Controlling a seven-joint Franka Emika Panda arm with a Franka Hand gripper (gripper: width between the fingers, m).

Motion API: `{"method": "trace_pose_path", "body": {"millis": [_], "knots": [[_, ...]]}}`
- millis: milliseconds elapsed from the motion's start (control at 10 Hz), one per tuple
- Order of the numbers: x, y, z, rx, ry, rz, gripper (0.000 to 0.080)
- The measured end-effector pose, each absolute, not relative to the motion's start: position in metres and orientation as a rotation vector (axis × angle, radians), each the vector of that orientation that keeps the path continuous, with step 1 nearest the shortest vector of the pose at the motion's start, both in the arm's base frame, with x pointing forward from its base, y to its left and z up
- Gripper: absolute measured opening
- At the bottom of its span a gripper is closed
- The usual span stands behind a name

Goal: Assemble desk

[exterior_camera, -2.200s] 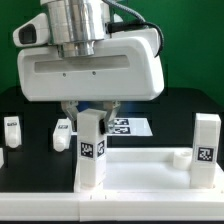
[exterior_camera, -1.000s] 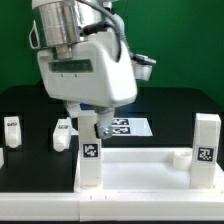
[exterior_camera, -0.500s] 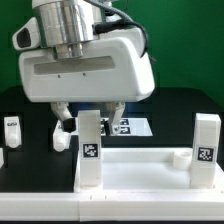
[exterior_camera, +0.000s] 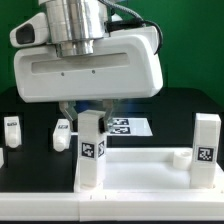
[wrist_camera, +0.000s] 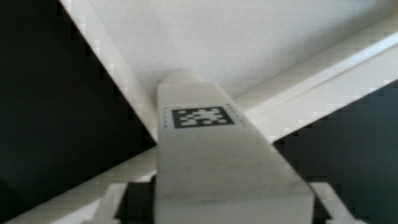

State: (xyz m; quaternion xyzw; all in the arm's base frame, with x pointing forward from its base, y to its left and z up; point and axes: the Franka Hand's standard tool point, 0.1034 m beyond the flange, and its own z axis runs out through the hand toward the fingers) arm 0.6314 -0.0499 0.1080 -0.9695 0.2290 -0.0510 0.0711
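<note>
Exterior view: I am watching the gripper (exterior_camera: 89,110) hanging over a leg (exterior_camera: 91,150) that is standing upright at the panel's (exterior_camera: 140,176) corner on the exterior view's left. The fingers (exterior_camera: 69,109) are flanking the leg's top; I cannot tell whether they are clamping it. A second leg (exterior_camera: 206,148) is standing on the exterior view's right.

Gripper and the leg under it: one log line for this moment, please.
gripper: straddling upright leg | grip: contact unclear | leg: standing at panel corner
</note>
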Motion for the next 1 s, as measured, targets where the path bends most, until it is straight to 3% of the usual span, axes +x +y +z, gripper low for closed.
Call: {"method": "trace_pose_path", "body": {"millis": [200, 600, 1000], "knots": [[0.6310, -0.0540, 0.1072, -2.836, 0.963, -0.137, 0.0293], [0.6306, -0.0479, 0.1060, -2.122, 2.046, 0.008, 0.0290], [0.6295, -0.0512, 0.1050, -2.006, 2.139, 0.022, 0.0290]]}}
